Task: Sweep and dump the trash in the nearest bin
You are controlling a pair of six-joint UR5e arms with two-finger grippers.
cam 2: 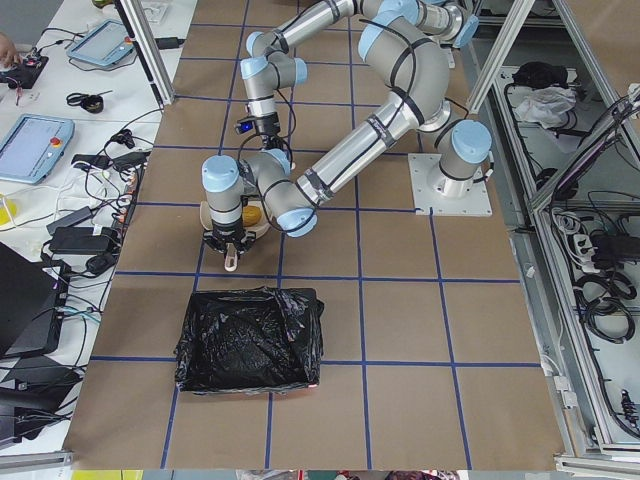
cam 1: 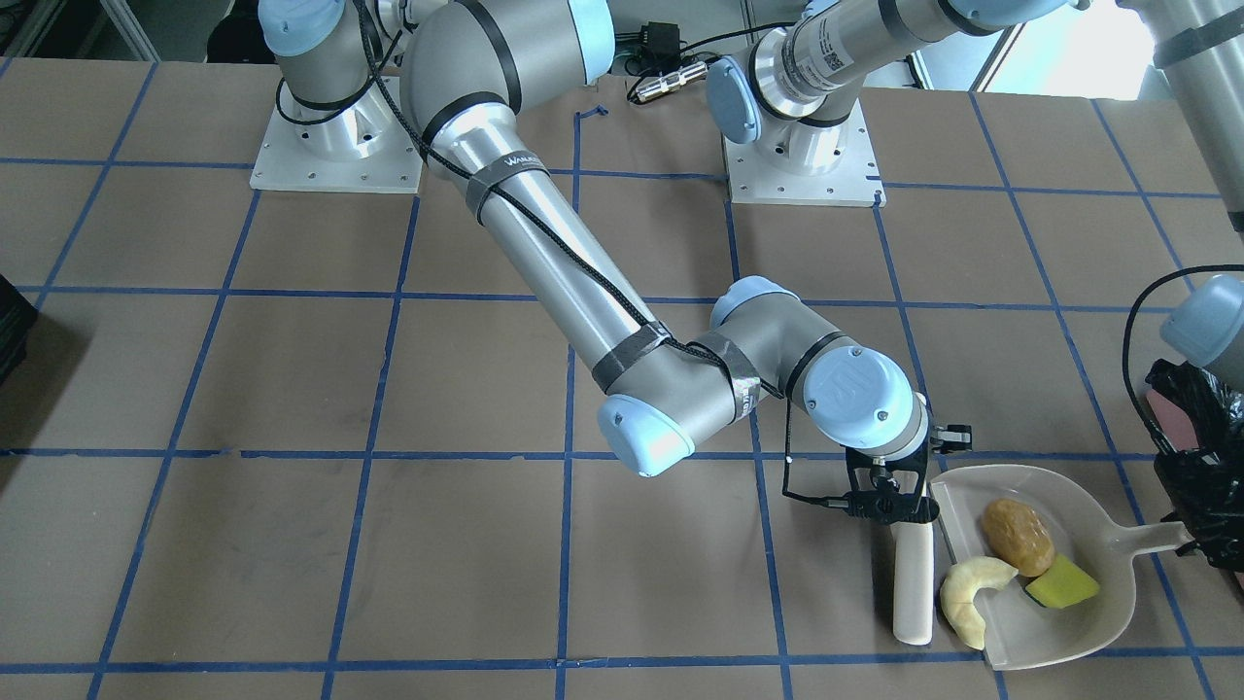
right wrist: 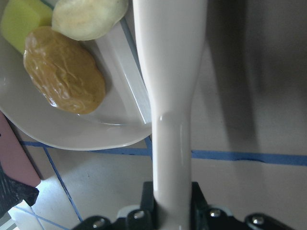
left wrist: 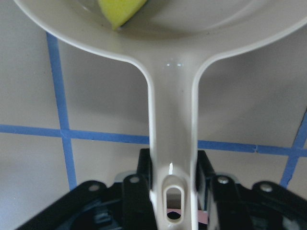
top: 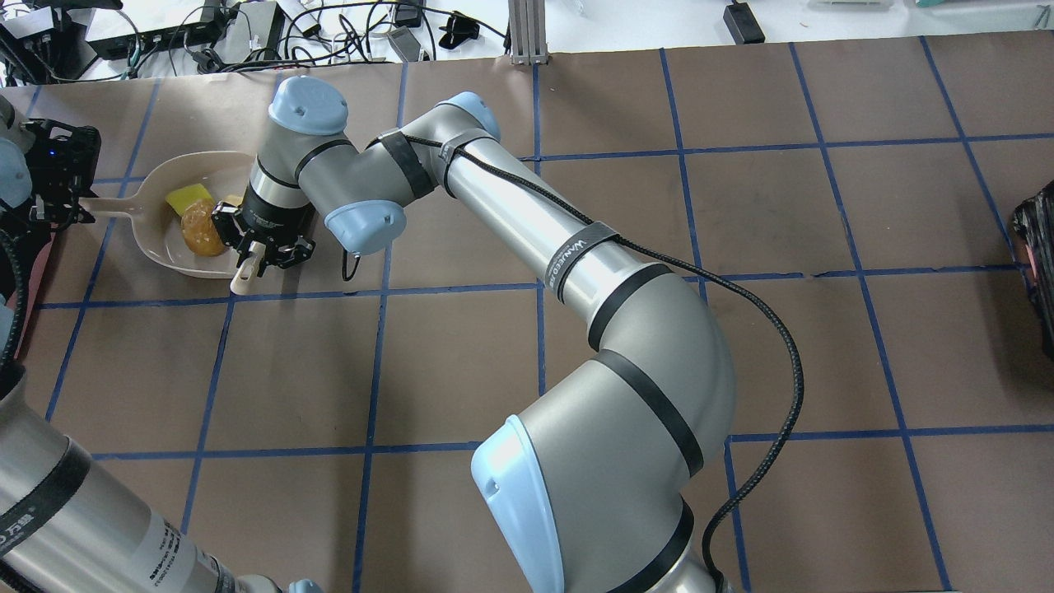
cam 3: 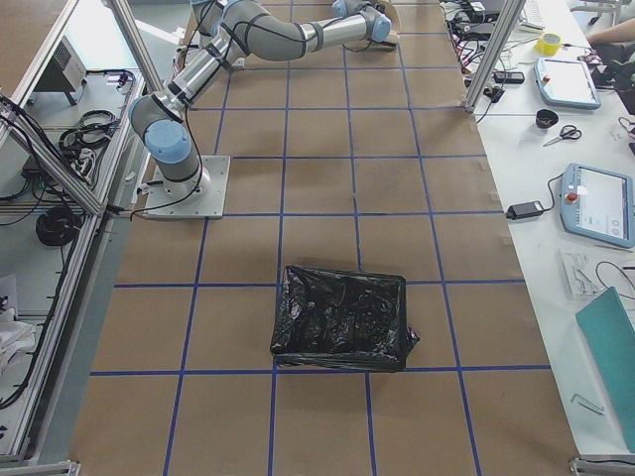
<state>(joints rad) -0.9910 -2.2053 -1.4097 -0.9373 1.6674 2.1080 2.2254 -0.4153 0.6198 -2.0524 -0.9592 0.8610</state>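
the dustpan (cam 1: pixel 1054 627) is gripped by its handle in the left gripper (left wrist: pixel 172 179), just beside the black-bagged bin (cam 1: pixel 1205 476). the brown chunk (cam 1: pixel 1017 536) and yellow wedge (cam 1: pixel 1062 581) are held in it, with the cream crescent (cam 1: pixel 967 593) at its lip. a white brush (cam 1: pixel 914 593) is clamped in the right gripper (cam 1: pixel 889 506), just beside the crescent.

Brown table (cam 1: pixel 292 544) gridded with blue tape (cam 1: pixel 292 453); aluminium frame posts (cam 2: pixel 145 55) and a white, cable-strewn workbench (cam 3: pixel 526 164) flank it.

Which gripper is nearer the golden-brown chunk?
Right. The right gripper holds the brush at the dustpan mouth, beside the chunk; the left gripper clamps the handle end, across the pan.
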